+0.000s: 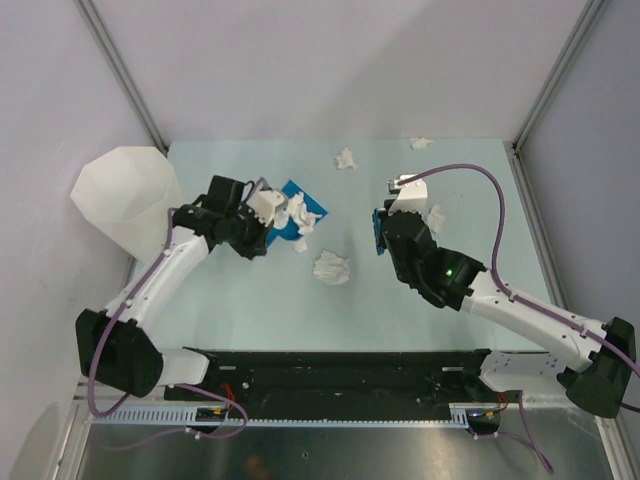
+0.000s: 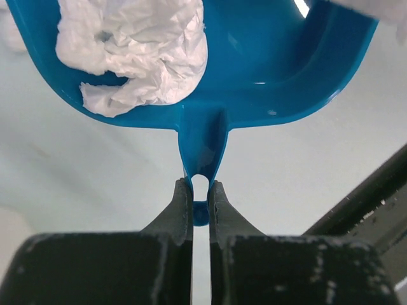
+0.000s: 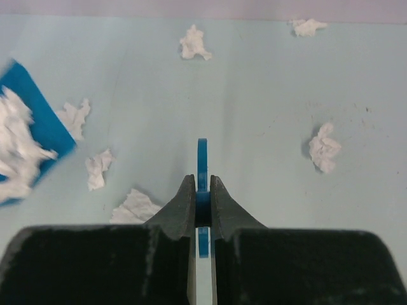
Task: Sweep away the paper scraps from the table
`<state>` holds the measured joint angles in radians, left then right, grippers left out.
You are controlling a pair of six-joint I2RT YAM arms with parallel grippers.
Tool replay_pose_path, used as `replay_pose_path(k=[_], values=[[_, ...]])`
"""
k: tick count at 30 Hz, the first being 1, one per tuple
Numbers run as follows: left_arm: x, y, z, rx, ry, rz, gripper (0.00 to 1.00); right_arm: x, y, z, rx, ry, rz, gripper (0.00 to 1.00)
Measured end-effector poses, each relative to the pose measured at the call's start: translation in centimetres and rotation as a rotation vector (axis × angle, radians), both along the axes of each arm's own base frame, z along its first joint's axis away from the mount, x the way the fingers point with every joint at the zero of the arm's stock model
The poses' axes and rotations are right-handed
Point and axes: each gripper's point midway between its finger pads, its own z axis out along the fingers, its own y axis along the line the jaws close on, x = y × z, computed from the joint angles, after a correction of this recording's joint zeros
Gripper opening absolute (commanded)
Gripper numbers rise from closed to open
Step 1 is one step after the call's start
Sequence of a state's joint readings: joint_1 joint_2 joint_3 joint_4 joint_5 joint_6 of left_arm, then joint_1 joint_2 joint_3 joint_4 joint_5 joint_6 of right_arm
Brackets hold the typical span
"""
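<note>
Left gripper (image 2: 200,190) is clamped tight on the handle of the blue dustpan (image 2: 273,57), with a heap of white wads sitting in its tray. Right gripper (image 3: 201,185) pinches a thin blue blade (image 3: 202,155), seen edge-on. Paper scraps (image 1: 331,267) lie loose on the surface (image 1: 270,315): one in the middle, some by the dustpan's lip, two far back, one beside the right arm. A white bin (image 1: 125,190) stands far left.
</note>
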<state>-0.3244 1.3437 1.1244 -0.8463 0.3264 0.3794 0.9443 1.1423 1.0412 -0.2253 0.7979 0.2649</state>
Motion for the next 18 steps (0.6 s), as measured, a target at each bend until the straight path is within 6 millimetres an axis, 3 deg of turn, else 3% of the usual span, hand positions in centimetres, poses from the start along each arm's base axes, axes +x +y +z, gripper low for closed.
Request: replay_pose_path(k=[4, 9, 18], values=[[1.7, 1.2, 4.0, 0.001, -0.131, 0.061, 0.00, 0.0, 0.4, -1.5, -0.018, 0.035, 0.012, 0.00], [3.7, 2.9, 7.5, -0.015, -0.219, 0.139, 0.00, -0.2, 0.8, -3.8, -0.062, 0.092, 0.032, 0.00], [4.5, 4.0, 10.7, -0.083, -0.241, 0.221, 0.00, -0.5, 1.5, -5.9, -0.080, 0.154, 0.059, 0.00]])
